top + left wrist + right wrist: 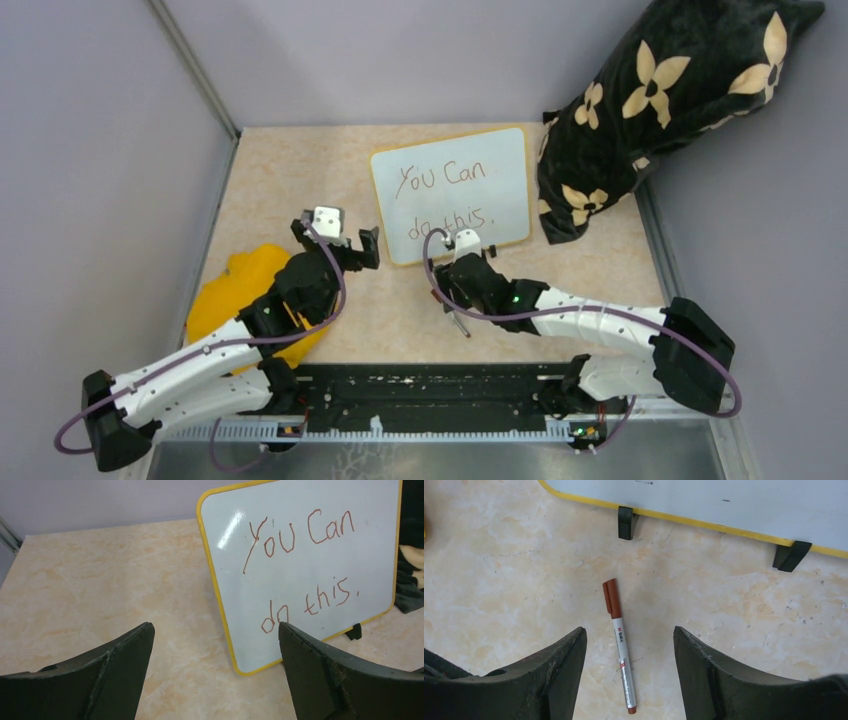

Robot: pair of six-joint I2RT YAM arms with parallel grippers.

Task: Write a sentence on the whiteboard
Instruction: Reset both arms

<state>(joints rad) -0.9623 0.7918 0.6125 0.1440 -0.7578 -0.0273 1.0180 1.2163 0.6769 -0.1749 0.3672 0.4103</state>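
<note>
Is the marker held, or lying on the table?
Lying on the table. The marker lies flat in the gap of the open right hand, untouched.
</note>
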